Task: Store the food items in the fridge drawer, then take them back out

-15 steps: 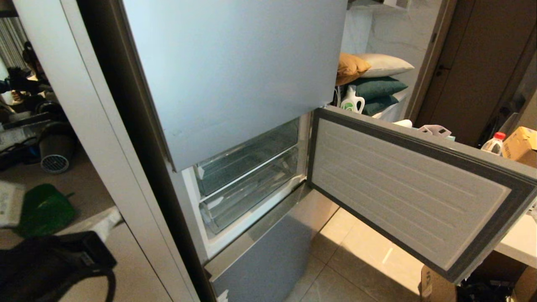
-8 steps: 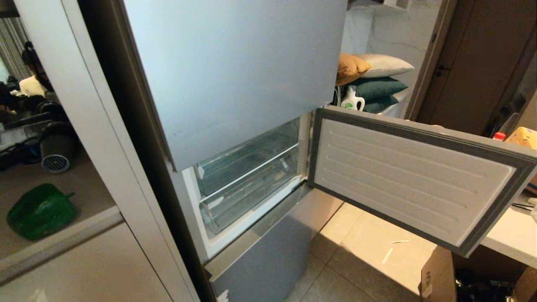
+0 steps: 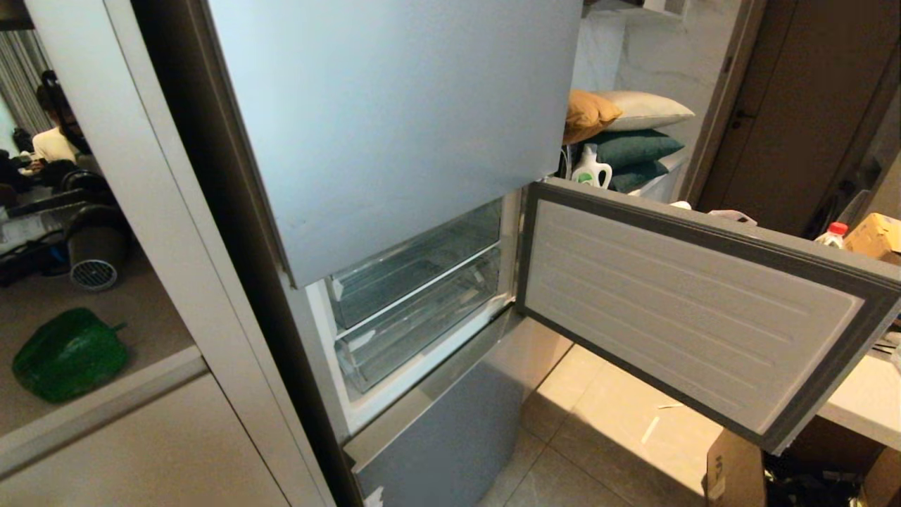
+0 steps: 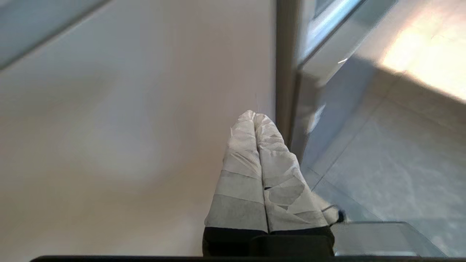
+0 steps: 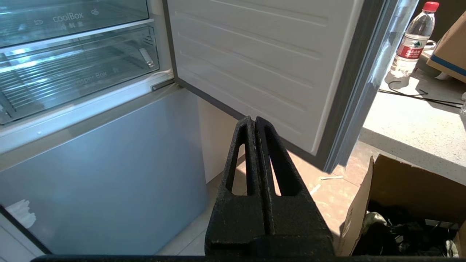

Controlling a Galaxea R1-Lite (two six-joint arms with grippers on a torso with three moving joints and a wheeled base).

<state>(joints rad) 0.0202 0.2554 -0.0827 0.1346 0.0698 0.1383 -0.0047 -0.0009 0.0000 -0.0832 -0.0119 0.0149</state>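
**Pepper on the counter, fridge compartment open, both arms empty**

I see the green pepper (image 3: 69, 354) lying on the counter (image 3: 105, 401) to the left of the fridge, well apart from the open middle door (image 3: 693, 310). Behind that door sit two clear bins, an upper one and the lower bin (image 3: 415, 327) with the ribbed floor. Both look empty. The brown lump is in no view.

Left gripper (image 4: 255, 115): tape-wrapped fingers pressed together, holding nothing, low down beside a pale cabinet face by the fridge edge. Right gripper (image 5: 253, 120): black fingers pressed together, empty, hanging below the open door's lower edge.

Handling judgement: the pepper should be light, hollow, fairly stiff. The skin is glossy, so likely slippery. I would take it across the body at the widest part, with moderate squeeze, not by the stem. It could roll if nudged on the counter.

The bin front must come out first.
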